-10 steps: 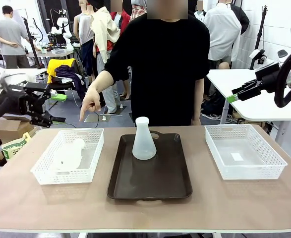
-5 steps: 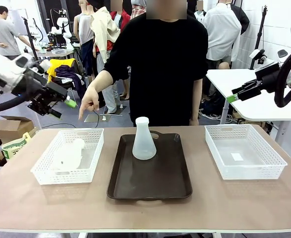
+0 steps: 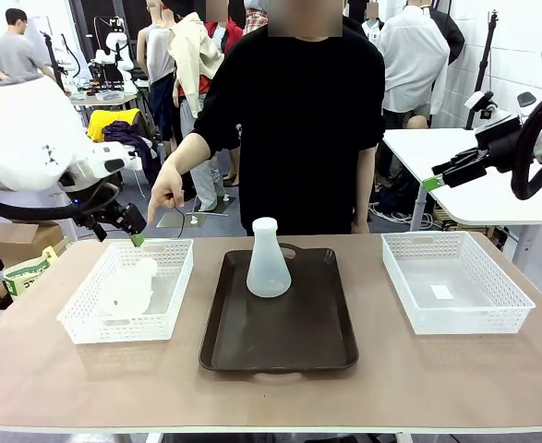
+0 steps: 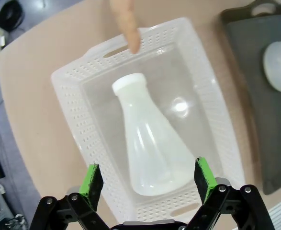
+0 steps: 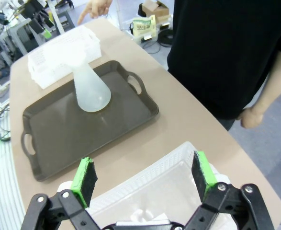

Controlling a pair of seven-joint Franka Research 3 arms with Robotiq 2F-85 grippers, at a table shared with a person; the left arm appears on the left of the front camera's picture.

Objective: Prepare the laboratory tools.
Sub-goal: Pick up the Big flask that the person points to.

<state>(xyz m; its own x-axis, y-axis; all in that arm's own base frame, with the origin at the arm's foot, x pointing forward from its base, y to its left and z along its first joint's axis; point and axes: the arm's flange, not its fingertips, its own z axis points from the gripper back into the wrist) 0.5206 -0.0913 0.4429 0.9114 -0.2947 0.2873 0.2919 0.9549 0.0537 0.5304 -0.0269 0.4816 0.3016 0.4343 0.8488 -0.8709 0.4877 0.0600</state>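
One translucent white flask (image 3: 127, 288) lies on its side in the left white mesh basket (image 3: 174, 305). In the left wrist view this flask (image 4: 152, 143) lies straight below my open left gripper (image 4: 149, 177), neck pointing away. My left gripper (image 3: 118, 229) hangs over the basket, nothing between its fingers. A second flask (image 3: 268, 261) stands upright at the far end of the dark brown tray (image 3: 280, 346). My right gripper (image 3: 437, 177) is held high at the right, open and empty; its own view looks down on the tray (image 5: 59, 134) and the upright flask (image 5: 90, 88).
A person in black stands at the far side, one hand (image 3: 164, 198) pointing a finger (image 4: 128, 24) down at the left basket's far rim. An empty white mesh basket (image 3: 520, 309) sits at the right. Bare tabletop lies in front of the tray and baskets.
My left arm has swung in from the far left and turned its gripper down over the left basket. The right arm, both flasks and the person's pointing hand have stayed put.
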